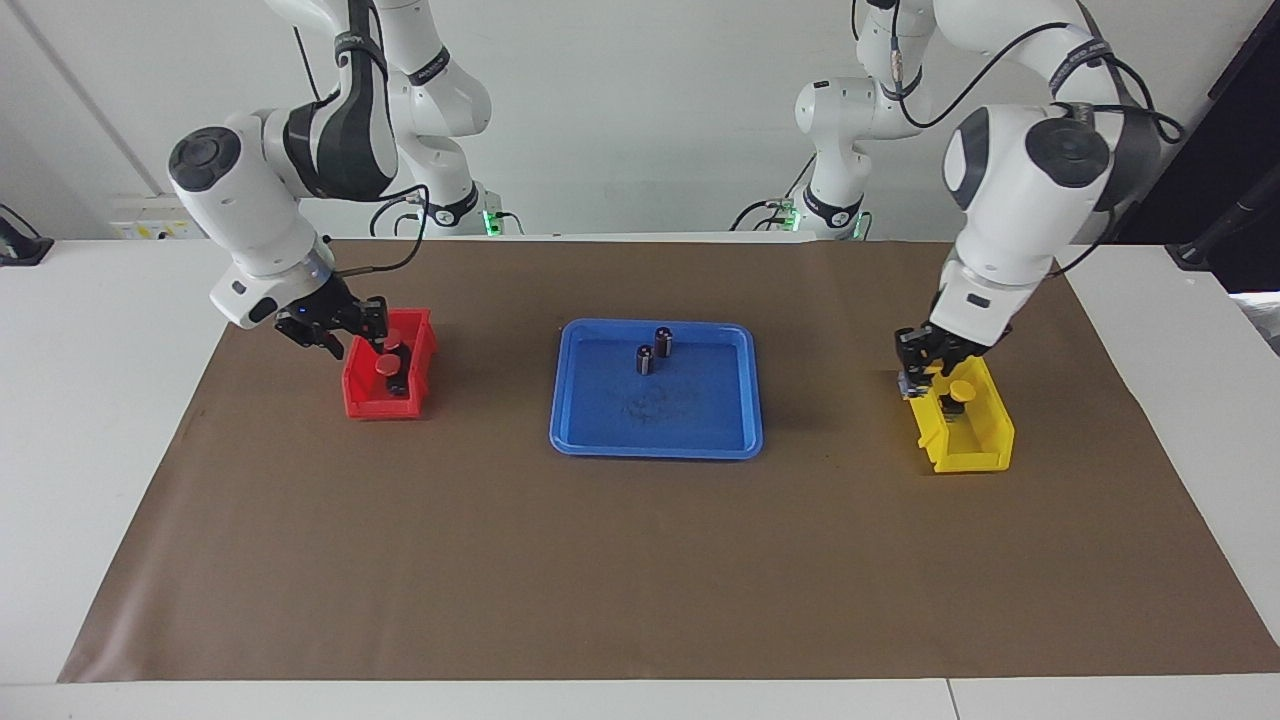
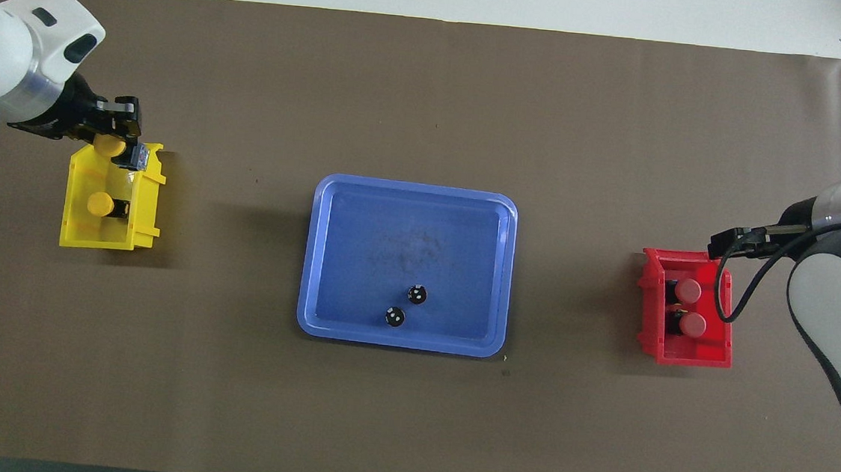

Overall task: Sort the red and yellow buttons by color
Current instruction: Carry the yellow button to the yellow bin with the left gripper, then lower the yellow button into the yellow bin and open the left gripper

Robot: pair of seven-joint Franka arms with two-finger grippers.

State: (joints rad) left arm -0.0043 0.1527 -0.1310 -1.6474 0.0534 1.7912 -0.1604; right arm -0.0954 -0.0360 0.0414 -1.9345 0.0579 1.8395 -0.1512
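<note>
Two red buttons point(image 1: 384, 366) point(image 2: 689, 290) lie in the red bin point(image 1: 380, 408) point(image 2: 681, 355) toward the right arm's end of the table. My right gripper point(image 1: 350, 328) point(image 2: 729, 242) hangs open just above that bin's rim, holding nothing. One yellow button point(image 1: 960, 390) point(image 2: 100, 203) rests in the yellow bin point(image 1: 970, 460) point(image 2: 108, 241). My left gripper point(image 1: 922, 372) point(image 2: 118, 145) is shut on a second yellow button point(image 2: 108, 145) and hovers over the yellow bin's edge.
A blue tray point(image 1: 655, 452) point(image 2: 397, 343) sits mid-table on the brown mat. Two dark capless cylinders point(image 1: 645, 360) point(image 2: 417, 293) stand in the part of it nearer the robots.
</note>
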